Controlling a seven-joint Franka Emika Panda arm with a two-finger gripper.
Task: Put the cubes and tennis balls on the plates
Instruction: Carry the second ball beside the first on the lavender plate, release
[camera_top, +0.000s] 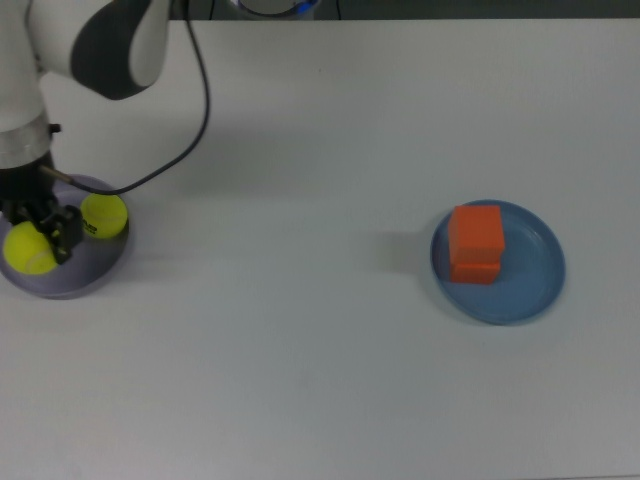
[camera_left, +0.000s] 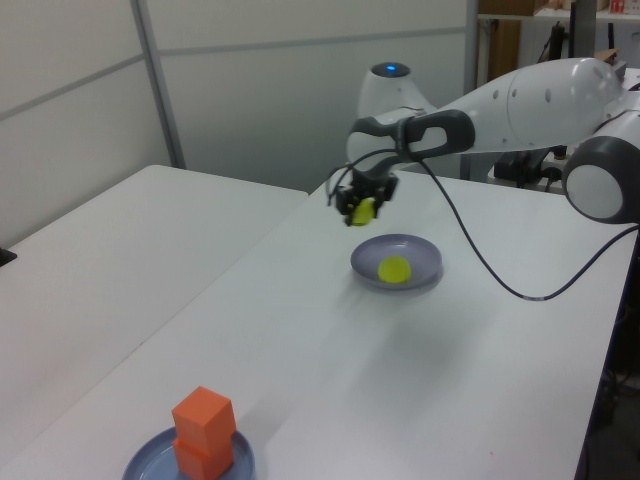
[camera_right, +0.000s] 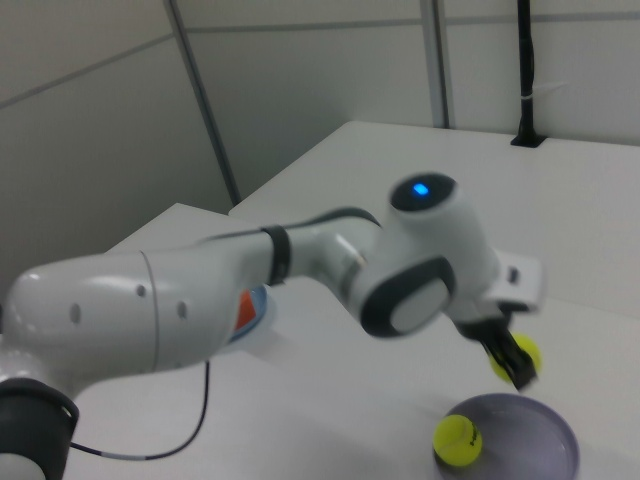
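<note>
Counter: white counter (camera_top: 320, 380), pale partition walls behind.
Pincer: pincer (camera_left: 362, 207) clamps a fuzzy yellow-green tennis ball (camera_top: 28, 249) above the lavender round plate (camera_left: 425, 262).
Plate: second tennis ball (camera_top: 104, 215) rests inside.
Blue plate: blue round plate (camera_top: 540, 290) holds stacked matte orange cubes (camera_top: 476, 243).
Risk: released from this height, it may bounce off its neighbour and roll over the shallow rim.

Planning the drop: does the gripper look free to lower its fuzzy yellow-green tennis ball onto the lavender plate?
Probably yes. The gripper holds the fuzzy yellow-green tennis ball above the round lavender plate; the other tennis ball leaves bare plate beside it.

arm (camera_left: 520, 95): white shells, dark grey joints | blue light | black cable | black tool (camera_left: 361, 203)
</note>
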